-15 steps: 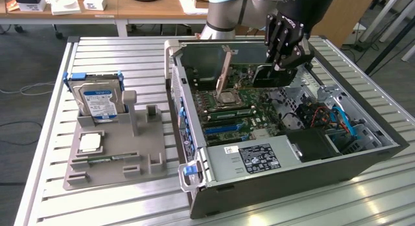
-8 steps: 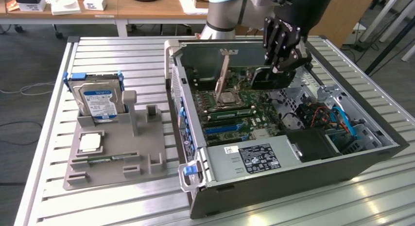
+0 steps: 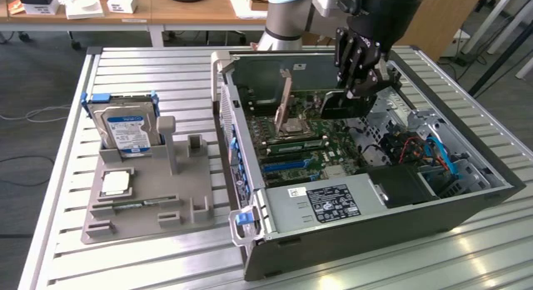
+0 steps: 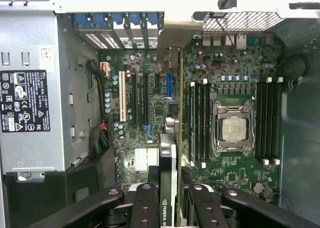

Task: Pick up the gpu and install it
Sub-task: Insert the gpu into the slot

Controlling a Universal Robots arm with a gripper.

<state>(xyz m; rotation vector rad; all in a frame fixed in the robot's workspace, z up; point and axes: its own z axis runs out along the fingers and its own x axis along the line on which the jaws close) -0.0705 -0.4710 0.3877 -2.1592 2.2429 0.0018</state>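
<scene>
Pincer: my pincer [image 3: 360, 89] is clamped on the gpu, one finger on each flat face.
Gpu, place: the gpu [image 4: 169, 160] is held on edge inside the open case [image 3: 466, 196], over the board [image 3: 333, 149]. I cannot tell whether its lower edge is in a slot.
Gpu vs pincer: in the exterior view its dark face hangs at about 7 o'clock from my fingertips, touching them. In the wrist view it runs edge-on between my fingers [image 4: 145, 203], with the bracket [image 4: 174, 35] at the far end, near the case wall.
Slots: the slots [image 4: 137, 100] run parallel to the card, just beside it.
Tray: the tray [image 3: 133, 196] with the drive [image 3: 125, 128] sits at 9 o'clock from the case in the exterior view, well apart from me.
Handling (judged): light, thin and stiff. Components and edge contacts are fragile. The smooth faces could slip or tilt under a push.
Grip point (judged): flat faces near the upper edge, clear of contacts and bracket.
</scene>
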